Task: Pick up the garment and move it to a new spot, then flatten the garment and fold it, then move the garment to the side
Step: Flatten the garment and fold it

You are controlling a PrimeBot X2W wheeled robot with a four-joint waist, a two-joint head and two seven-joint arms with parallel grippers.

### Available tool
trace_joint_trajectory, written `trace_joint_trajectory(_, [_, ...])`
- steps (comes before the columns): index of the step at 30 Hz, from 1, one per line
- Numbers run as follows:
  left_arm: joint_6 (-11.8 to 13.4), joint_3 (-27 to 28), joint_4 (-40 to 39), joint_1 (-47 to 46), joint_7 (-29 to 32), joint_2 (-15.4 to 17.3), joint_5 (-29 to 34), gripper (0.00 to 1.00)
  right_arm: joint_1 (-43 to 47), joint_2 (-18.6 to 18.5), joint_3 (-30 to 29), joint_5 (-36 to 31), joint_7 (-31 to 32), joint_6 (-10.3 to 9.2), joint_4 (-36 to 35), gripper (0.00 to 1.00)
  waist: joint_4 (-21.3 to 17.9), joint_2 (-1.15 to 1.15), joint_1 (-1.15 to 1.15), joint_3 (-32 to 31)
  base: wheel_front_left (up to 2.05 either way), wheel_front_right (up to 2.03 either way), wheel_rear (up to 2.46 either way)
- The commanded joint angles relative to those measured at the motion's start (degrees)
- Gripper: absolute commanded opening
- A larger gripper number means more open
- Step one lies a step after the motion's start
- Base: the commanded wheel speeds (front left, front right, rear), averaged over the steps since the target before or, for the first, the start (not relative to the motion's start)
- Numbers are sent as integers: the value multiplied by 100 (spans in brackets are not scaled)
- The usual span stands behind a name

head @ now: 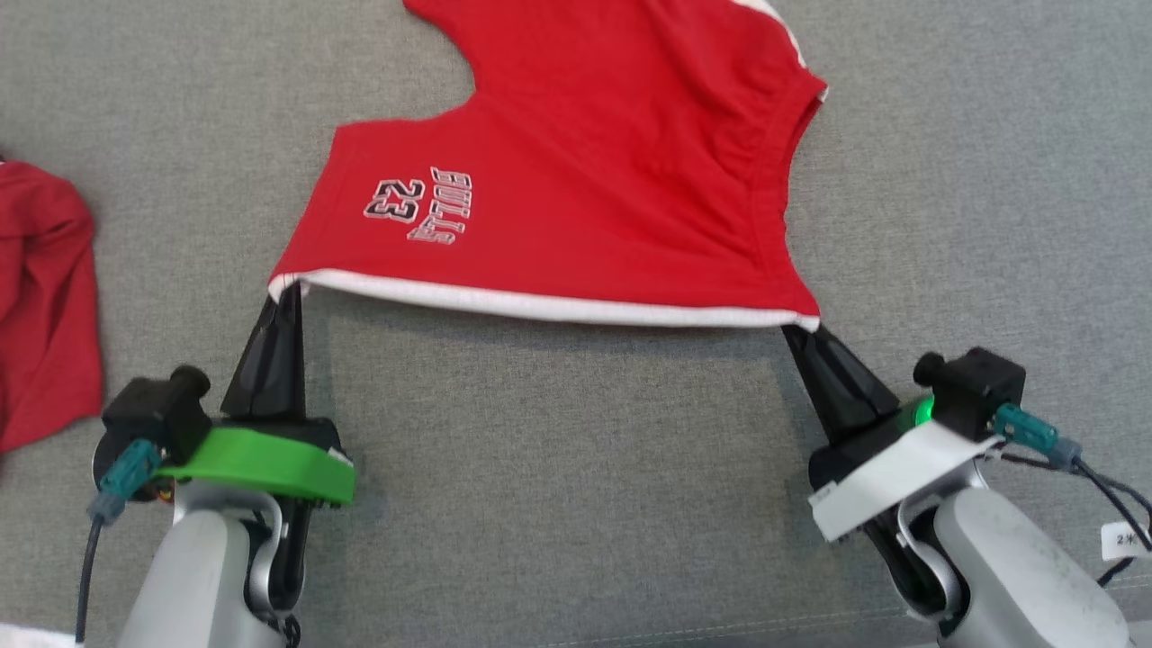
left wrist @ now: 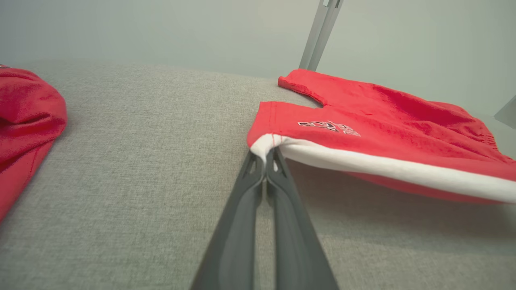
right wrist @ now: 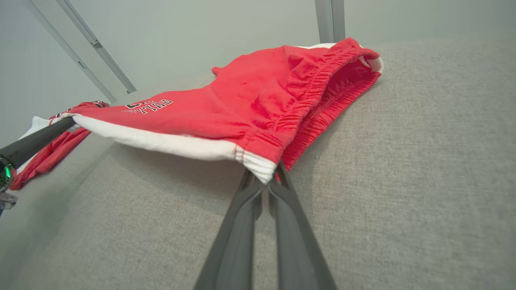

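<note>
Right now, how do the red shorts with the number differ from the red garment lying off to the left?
The shorts are spread wide, the crumpled garment bunched. The left pincer and right pincer pinch the shorts' white-trimmed corners; nothing holds the crumpled garment. Both are red, on the grey surface.

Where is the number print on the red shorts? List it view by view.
Head view: the print is left of centre on the shorts, above the left gripper.
Left wrist view: the print right of centre, just above the white hem.
Right wrist view: the print upper left.
Shared landmark: the white hem, pinched by the left gripper and right gripper.
</note>
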Motion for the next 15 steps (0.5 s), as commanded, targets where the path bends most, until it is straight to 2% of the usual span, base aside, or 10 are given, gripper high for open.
trace_joint_trajectory(1, [87,14,-201,296,0,77,33,0,263,-12,-31,-32,-16,-4,-70,0,-39,0,0,-396,0,0,0])
trace_joint_trajectory(6, [473,-20,-1257,1464,432,161,68,0,1140,-77,-144,-155,-16,-4,-324,0,-8,0,0,-751,0,0,0])
trace_joint_trajectory(7, [625,-37,-1724,1882,623,189,83,0,1476,-81,-214,-213,-17,-4,-447,0,6,0,0,-868,0,0,0])
trace_joint_trajectory(8, [625,-37,-1724,1882,623,189,83,0,1476,-81,-214,-213,-17,-4,-447,0,6,0,0,-868,0,0,0])
trace_joint_trajectory(9, [775,-68,-2152,2291,849,195,70,0,1829,-106,-297,-276,-17,-4,-558,0,26,0,0,-943,0,0,0])
trace_joint_trajectory(15, [1070,-123,-3012,2923,1243,216,83,0,2436,-120,-435,-400,-12,-4,-850,0,39,0,0,-1049,0,0,0])
